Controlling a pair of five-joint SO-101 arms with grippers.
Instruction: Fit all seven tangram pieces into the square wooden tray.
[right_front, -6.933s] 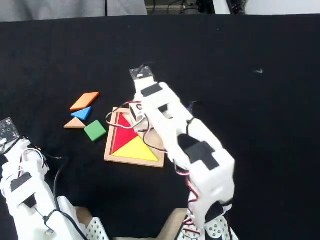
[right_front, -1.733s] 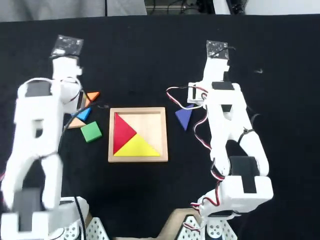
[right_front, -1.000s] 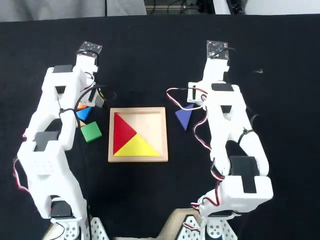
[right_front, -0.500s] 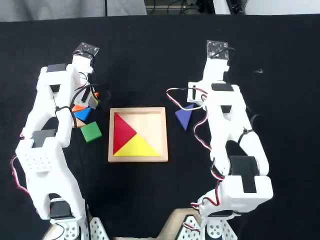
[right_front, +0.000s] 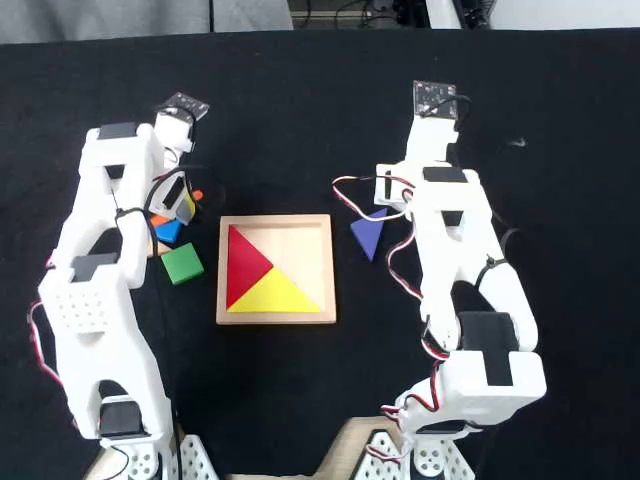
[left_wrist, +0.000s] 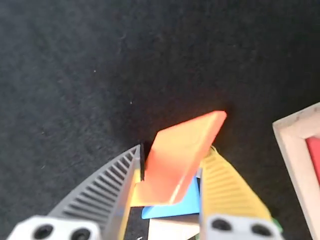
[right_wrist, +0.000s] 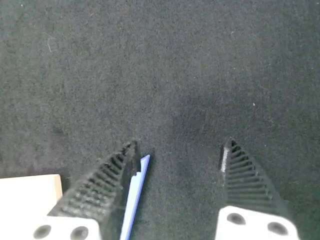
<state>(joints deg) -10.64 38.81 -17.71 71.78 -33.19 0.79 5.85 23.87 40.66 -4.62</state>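
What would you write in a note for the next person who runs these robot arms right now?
Left gripper: shut on the orange piece, which is tilted over the blue piece.
Right gripper: open, with the purple triangle beside one finger, right of the wooden tray.
Done: red triangle and yellow triangle lie in the tray.
Left to do: orange piece, blue piece, green square and purple triangle are all outside the tray.
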